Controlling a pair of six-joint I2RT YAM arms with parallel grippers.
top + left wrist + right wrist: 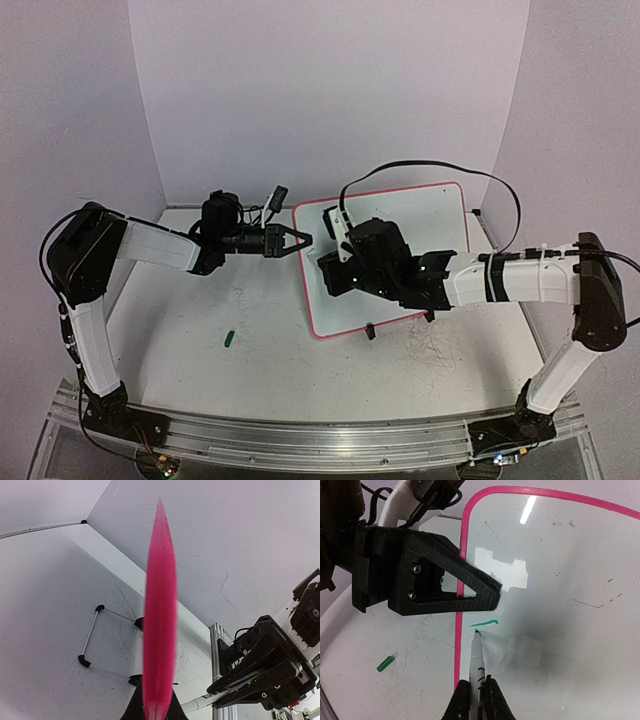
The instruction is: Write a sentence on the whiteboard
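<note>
Marker (478,660) tip, perhaps touching, by whiteboard (560,605) edge

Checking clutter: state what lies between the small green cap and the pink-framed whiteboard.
Only bare, scuffed white tabletop separates cap from whiteboard, per right wrist view.

A small green cap (229,338) lies on the scuffed white tabletop (270,345).
</note>
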